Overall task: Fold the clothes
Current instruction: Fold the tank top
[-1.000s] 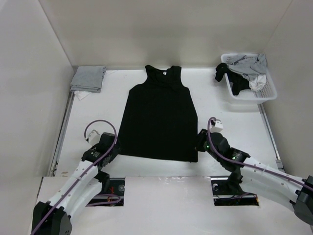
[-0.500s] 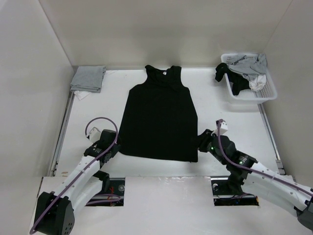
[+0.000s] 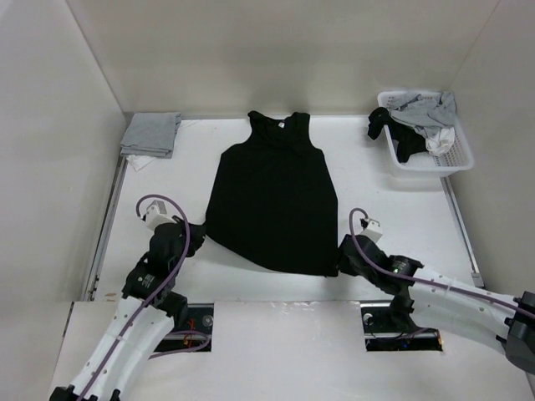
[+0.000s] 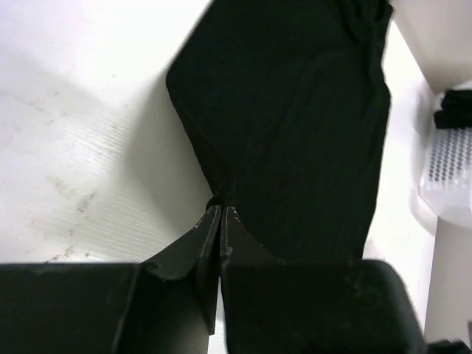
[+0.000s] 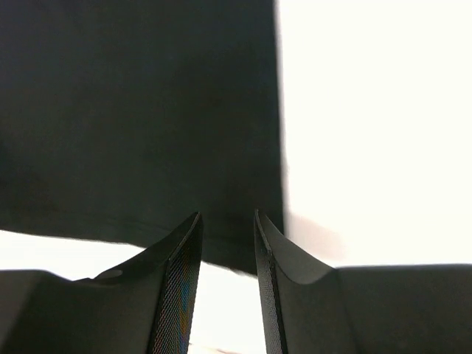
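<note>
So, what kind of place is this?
Probably a robotics lab cell for folding laundry: white walls around a table, two robot arms at its edge, a basket of garments near a black top.

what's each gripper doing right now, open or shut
left gripper: closed, pinching the near-left hem corner of the black top
right gripper: open, jaws over the top's near-right hem, holding nothing

The white tabletop [image 3: 167, 180] in front of me carries three things. A black top [image 3: 272, 196] lies spread flat across the middle, neck toward the far wall, its near hem running at a slant. A folded grey cloth [image 3: 151, 134] sits in the far left corner. A white basket [image 3: 435, 165] stands at the far right, well apart from the top.
</note>
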### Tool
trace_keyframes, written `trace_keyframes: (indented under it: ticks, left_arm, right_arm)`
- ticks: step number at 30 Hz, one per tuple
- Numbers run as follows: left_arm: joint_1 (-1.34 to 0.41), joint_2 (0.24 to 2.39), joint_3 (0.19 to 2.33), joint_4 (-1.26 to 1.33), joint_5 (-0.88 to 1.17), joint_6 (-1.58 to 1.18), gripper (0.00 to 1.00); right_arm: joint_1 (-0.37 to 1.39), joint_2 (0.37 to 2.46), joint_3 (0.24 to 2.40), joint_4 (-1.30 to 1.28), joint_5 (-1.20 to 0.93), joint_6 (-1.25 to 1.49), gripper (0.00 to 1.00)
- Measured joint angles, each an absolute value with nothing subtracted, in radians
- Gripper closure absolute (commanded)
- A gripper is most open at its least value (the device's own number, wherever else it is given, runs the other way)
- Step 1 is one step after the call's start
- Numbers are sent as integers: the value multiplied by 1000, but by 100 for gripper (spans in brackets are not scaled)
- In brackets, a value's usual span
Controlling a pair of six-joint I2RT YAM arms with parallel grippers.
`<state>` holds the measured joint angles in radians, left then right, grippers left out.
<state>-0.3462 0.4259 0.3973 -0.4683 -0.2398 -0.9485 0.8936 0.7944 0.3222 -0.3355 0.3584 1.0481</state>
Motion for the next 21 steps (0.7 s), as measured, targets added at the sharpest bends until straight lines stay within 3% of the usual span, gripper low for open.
trace_keyframes:
  ticks: [7, 19, 21]
  left_arm:
    - [-397, 350, 334, -444, -252, -905, 99]
    - [-405, 333, 293, -388, -202, -856, 98]
    - [-403, 331, 293, -382, -199, -852, 98]
  right_arm:
    - [964, 892, 394, -521, 382, 1180, 59]
    - [987, 956, 404, -579, 381, 1338, 73]
    - [988, 956, 403, -576, 370, 1345, 83]
